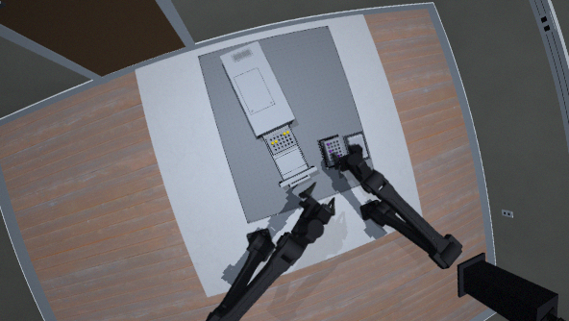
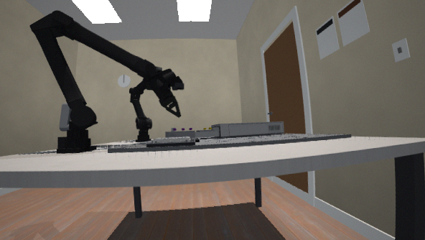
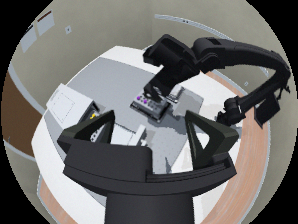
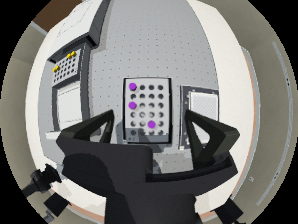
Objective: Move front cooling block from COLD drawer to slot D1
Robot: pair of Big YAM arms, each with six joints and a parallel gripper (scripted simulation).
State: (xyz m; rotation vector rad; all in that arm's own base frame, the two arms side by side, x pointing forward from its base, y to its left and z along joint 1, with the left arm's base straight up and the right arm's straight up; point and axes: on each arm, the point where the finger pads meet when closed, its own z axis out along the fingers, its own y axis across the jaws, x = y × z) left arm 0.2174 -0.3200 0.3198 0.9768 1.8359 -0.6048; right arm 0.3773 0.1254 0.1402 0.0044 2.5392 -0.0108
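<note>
The front block, grey with three purple-capped tubes standing in bores (image 1: 334, 142) (image 4: 147, 101), sits between the dark locators of slot D1 and looks flat. My right gripper (image 4: 149, 113) (image 2: 179, 116) is open and empty, raised above the block's handle-side end. My left gripper (image 1: 323, 192) (image 3: 150, 113) is open and empty, off the drawer's handle end. The rear block (image 1: 284, 140) (image 4: 65, 70), with several yellow-capped tubes, sits in the open drawer and looks flat. The front bay (image 1: 290, 162) (image 4: 70, 105) of the drawer is empty. Tube bottoms are hidden in the bores.
The cooler COLD (image 1: 255, 91) (image 4: 75, 22) stands behind its drawer. The drawer handle (image 1: 298, 177) faces my left gripper. Slot D2 (image 4: 186, 100) lies beside D1 on the side away from COLD and holds a pale, flat plate (image 4: 204, 106).
</note>
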